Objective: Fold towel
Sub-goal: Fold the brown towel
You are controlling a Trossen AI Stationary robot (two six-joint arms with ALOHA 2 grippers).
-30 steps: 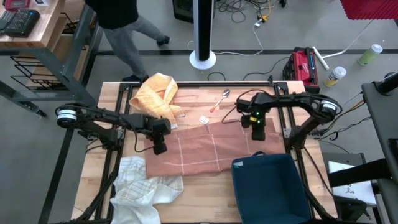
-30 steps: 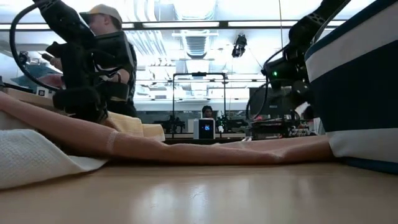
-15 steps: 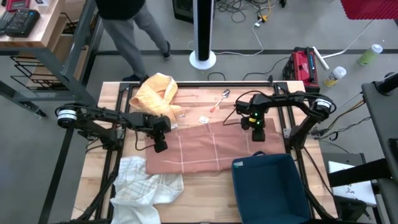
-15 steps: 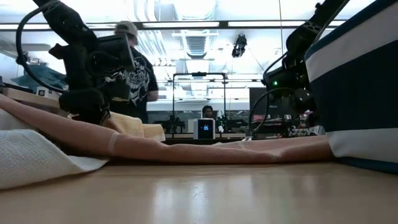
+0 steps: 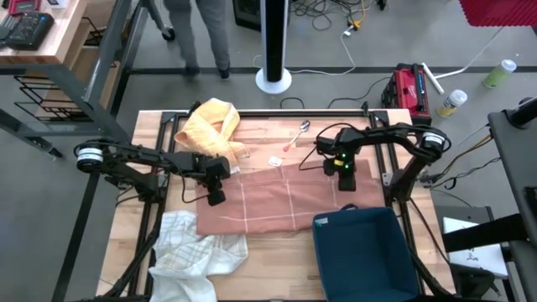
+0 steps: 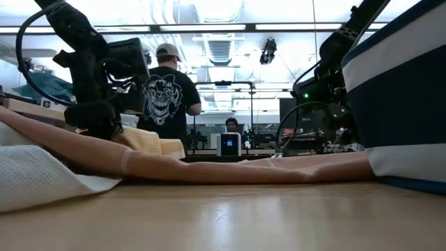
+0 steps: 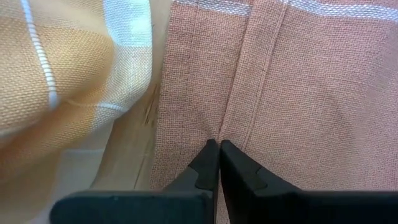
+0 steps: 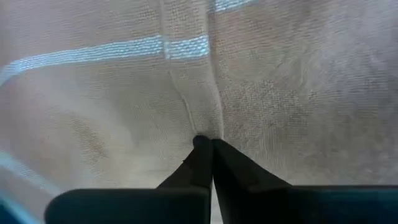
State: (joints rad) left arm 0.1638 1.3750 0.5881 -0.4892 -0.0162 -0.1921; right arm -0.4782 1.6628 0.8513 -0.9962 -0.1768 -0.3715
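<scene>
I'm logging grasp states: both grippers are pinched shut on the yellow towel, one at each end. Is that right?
Not quite. The left gripper and right gripper are each shut on the pink towel, one at each end, as the high view and both wrist views show. The yellow towel lies ungripped at the table's far edge.

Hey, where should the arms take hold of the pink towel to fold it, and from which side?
At its two far corners, from above. The pink towel lies flat, so pinching cloth top-down works; the left gripper and right gripper are already shut on pleats there.
</scene>
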